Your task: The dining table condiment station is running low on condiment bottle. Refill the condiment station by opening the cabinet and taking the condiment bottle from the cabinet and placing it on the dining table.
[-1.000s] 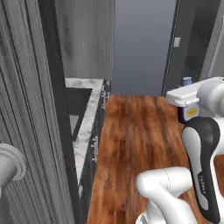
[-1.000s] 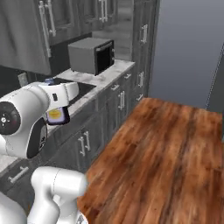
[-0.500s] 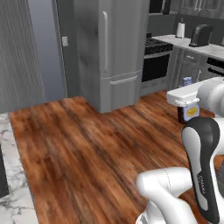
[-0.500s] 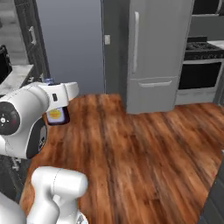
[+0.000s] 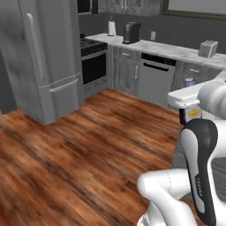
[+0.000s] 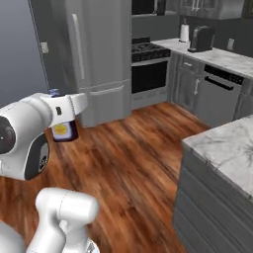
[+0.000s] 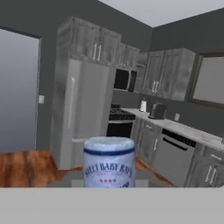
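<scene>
I've swung the base round a lot in the last sec: the dark cabinet wall that was in front a sec ago is gone, then the fridge (image 5: 48,57) came in close, and now it sits off to the side w/ the stove (image 5: 93,59) and dishwasher (image 5: 155,79) past it. So that's the cameras moving, not the stuff. The condiment bottle (image 6: 63,131) hasn't shifted in the gripper (image 7: 109,183); it sits right between the fingers, upright, pale cap (image 7: 108,145) poking up in front of the hand cam. Fingers look closed on the bottle, same as before, tho the tips themselves are hidden. I think the fetch part is done and I'm mid carry. A white marble slab (image 6: 227,148) w/ grey veins has come in, well apart from the fingers, off to the right. Prob the dining table, can't be sure yet. Next I'd guess drive closer, then set it down there.
</scene>
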Controlling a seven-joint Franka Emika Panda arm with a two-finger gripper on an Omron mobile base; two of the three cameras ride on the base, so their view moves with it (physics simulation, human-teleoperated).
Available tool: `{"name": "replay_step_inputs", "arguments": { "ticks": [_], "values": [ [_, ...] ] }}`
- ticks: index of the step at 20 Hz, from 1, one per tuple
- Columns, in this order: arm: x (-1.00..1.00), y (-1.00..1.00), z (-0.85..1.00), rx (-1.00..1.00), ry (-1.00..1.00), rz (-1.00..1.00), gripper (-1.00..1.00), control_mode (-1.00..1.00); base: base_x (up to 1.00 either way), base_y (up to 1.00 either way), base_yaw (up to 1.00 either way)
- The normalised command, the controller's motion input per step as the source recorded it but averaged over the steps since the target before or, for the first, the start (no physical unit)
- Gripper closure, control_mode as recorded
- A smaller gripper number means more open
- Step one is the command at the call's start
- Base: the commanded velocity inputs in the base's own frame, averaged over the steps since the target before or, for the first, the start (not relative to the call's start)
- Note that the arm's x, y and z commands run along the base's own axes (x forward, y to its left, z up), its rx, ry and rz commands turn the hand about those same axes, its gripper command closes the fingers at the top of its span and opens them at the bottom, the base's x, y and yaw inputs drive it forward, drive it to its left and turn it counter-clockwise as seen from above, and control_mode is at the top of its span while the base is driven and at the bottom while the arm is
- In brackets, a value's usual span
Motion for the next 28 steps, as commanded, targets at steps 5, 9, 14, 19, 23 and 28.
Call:
{"name": "replay_step_inputs", "arguments": {
  "ticks": [5,9,14,19,23,28],
  "values": [
    [0.0,0.0,0.0,0.0,0.0,0.0,1.0,1.0,0.0,-1.0,-0.13],
    [0.0,0.0,0.0,0.0,0.0,0.0,1.0,1.0,-0.09,-1.0,-0.08],
    [0.0,0.0,0.0,0.0,0.0,0.0,1.0,1.0,-0.51,-1.0,-0.06],
    [0.0,0.0,0.0,0.0,0.0,0.0,1.0,1.0,-0.65,-1.0,-0.09],
    [0.0,0.0,0.0,0.0,0.0,0.0,1.0,1.0,-0.57,-1.0,-0.08],
    [0.0,0.0,0.0,0.0,0.0,0.0,1.0,1.0,-0.18,-1.0,-0.04]
  ]
}}
